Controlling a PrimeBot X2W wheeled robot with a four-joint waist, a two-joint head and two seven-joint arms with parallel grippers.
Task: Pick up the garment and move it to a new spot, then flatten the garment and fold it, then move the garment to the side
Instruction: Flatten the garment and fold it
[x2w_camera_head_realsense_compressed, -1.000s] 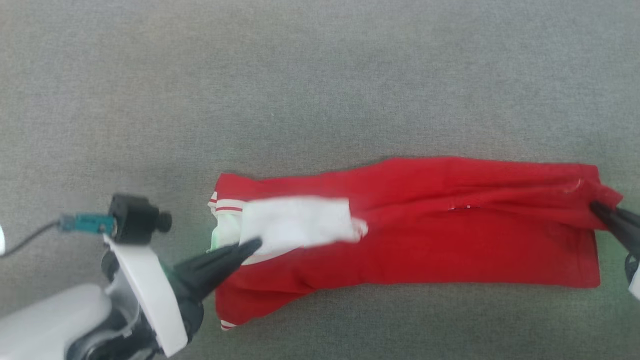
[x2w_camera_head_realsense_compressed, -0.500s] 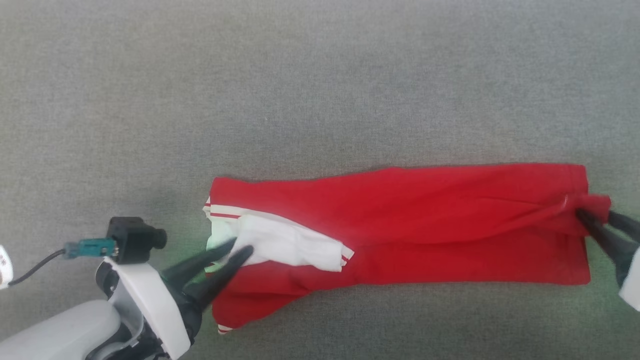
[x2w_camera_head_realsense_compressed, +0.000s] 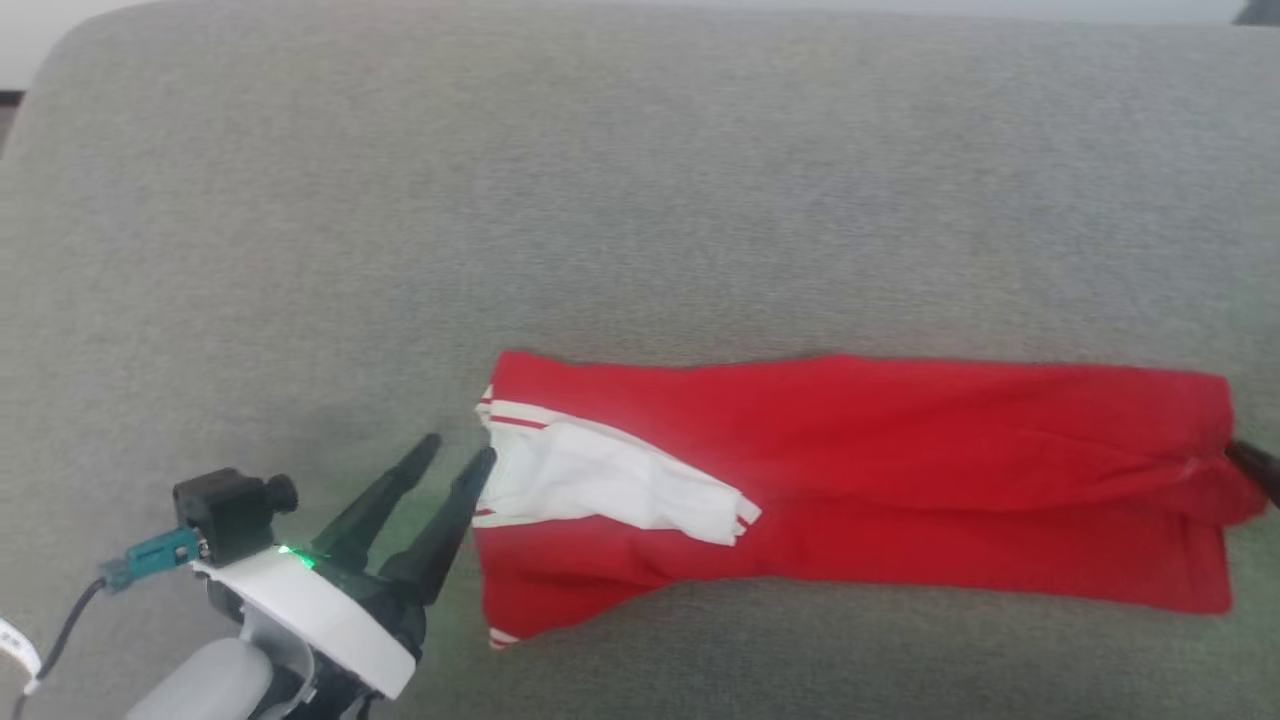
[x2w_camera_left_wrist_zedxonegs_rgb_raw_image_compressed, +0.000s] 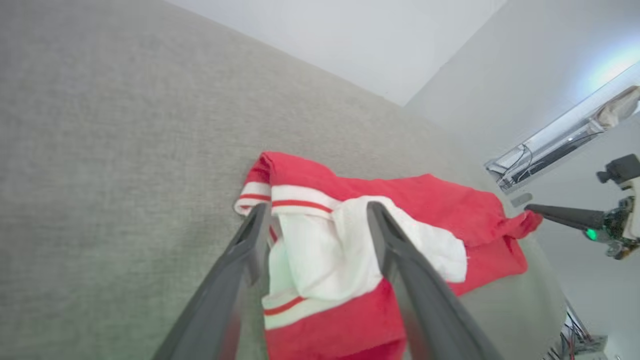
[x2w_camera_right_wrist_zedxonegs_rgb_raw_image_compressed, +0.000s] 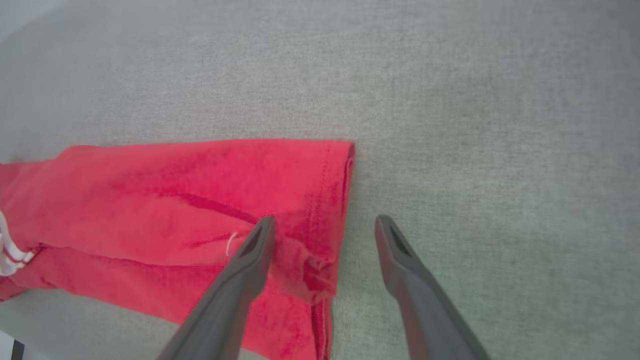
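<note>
The red jersey-style shirt with a white sleeve panel and striped trim (x2w_camera_head_realsense_compressed: 900, 450) lies as a long narrow band on the grey woven surface (x2w_camera_head_realsense_compressed: 640, 200), stretched left to right before you. A second ago both tools pinched its ends. Now your left tool (x2w_camera_head_realsense_compressed: 460, 448) and right tool (x2w_camera_right_wrist_zedxonegs_rgb_raw_image_compressed: 325, 220) stand with fingers apart, holding nothing, one at each end. The lengthwise fold looks laid down; a further fold and the move aside likely remain.

1. I count one garment (x2w_camera_head_realsense_compressed: 900, 440), a red jersey-style shirt with white parts.
2. I see two grippers: the left gripper (x2w_camera_head_realsense_compressed: 460, 448) and the right gripper (x2w_camera_right_wrist_zedxonegs_rgb_raw_image_compressed: 325, 220).
3. Two black wrist cameras (x2w_camera_head_realsense_compressed: 235, 500), one per arm.
4. One teal connector (x2w_camera_head_realsense_compressed: 160, 548).
5. One grey cushion (x2w_camera_head_realsense_compressed: 640, 200).
</note>
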